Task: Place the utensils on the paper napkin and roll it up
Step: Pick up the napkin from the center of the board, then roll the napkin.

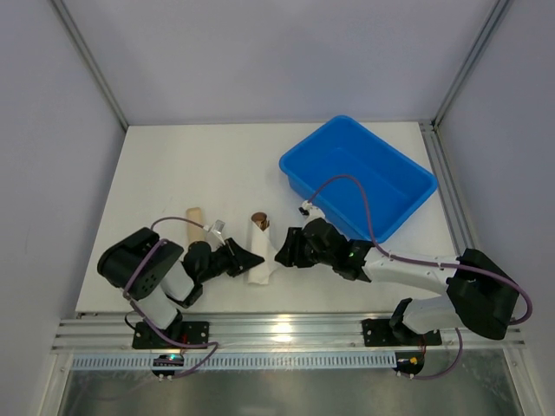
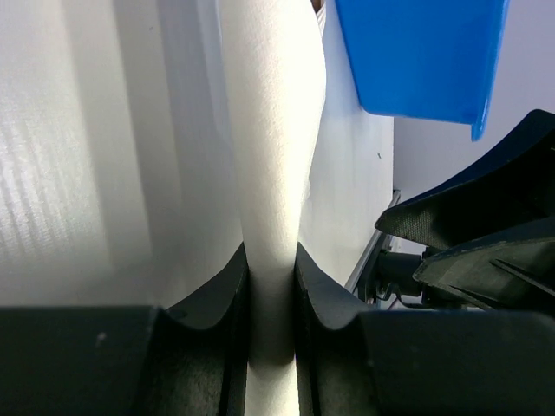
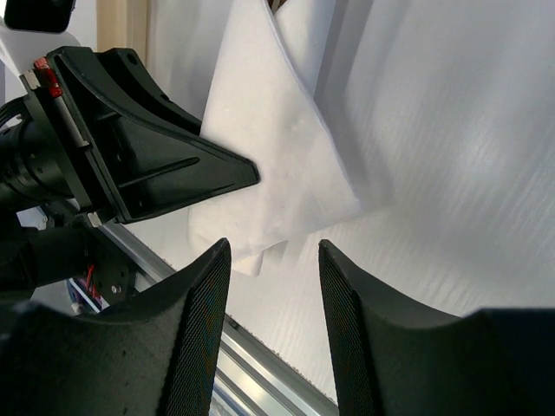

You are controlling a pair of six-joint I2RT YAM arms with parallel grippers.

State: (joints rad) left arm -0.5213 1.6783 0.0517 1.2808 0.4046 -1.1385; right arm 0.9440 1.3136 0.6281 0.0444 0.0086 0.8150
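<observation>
Table: the white table (image 1: 156, 173) carries the rolled bundle near its front edge, right between the two arms.
Bin: the blue bin (image 1: 360, 178) sits well apart at the back right, out of play.
Left gripper: the left gripper (image 2: 271, 269) is clenched on the paper napkin (image 2: 273, 130), pinching the roll from the side.
Right gripper: the right gripper (image 3: 275, 260) has its fingers spread and grasps nothing, just beside the roll's near end.
Napkin: it's rolled, but a loose corner flares at the near end. I'd tuck that under before the pinch lets go, or it may spring open.
Utensils: of the utensils (image 1: 258, 217), only a brown spoon head and fork tines peek from the far end.
</observation>
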